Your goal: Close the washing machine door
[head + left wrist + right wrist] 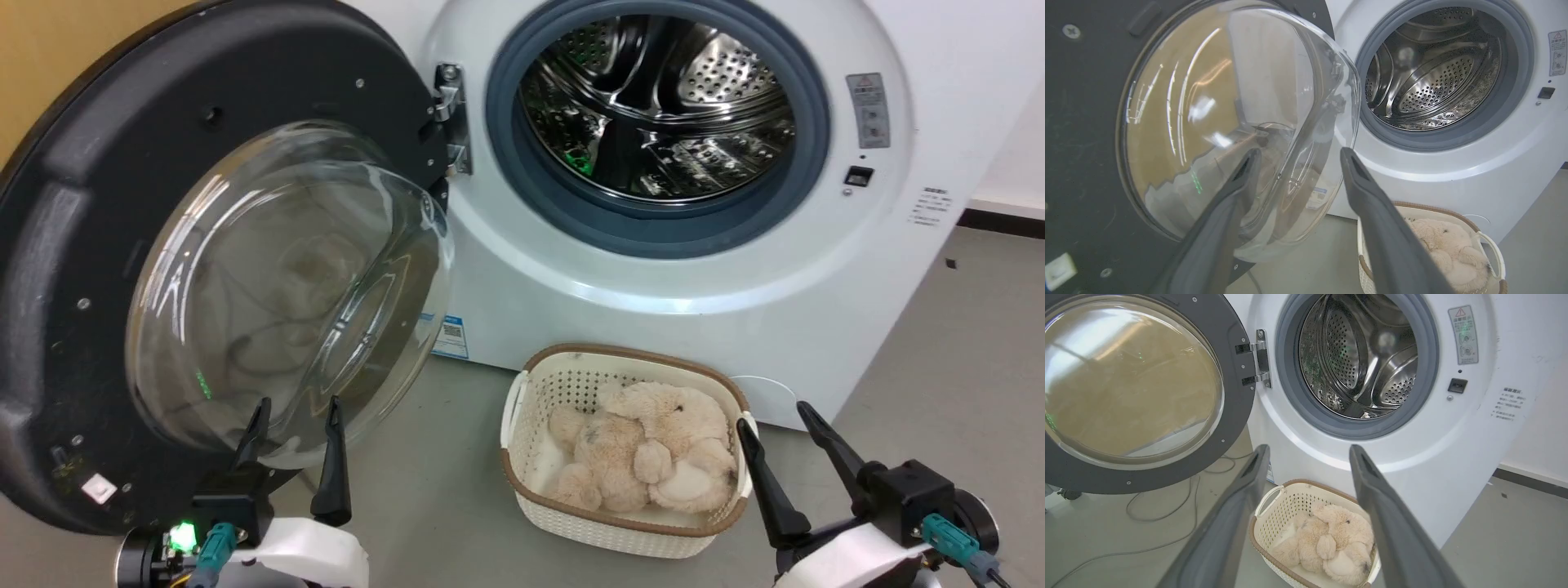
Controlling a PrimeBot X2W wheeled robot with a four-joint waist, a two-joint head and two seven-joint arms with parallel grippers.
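Note:
The washing machine door point(106, 204) stands swung wide open to the left, its black rim and bulging glass bowl point(286, 286) facing me; it shows too in the left wrist view point(1081, 143) and right wrist view point(1237, 388). A metal hinge point(451, 118) joins it to the white washing machine point(735, 286), whose steel drum point(653, 114) is bare inside the grey gasket. My left gripper point(298, 412) is open, its tips in front of the lower part of the glass bowl, near it. My right gripper point(771, 416) is open over the floor at the basket's right.
A white perforated basket point(563, 514) with a beige plush toy point(645, 457) sits on the grey floor right before the washer. Cables point(1159, 514) lie on the floor under the door. A wooden panel point(65, 49) stands behind the door.

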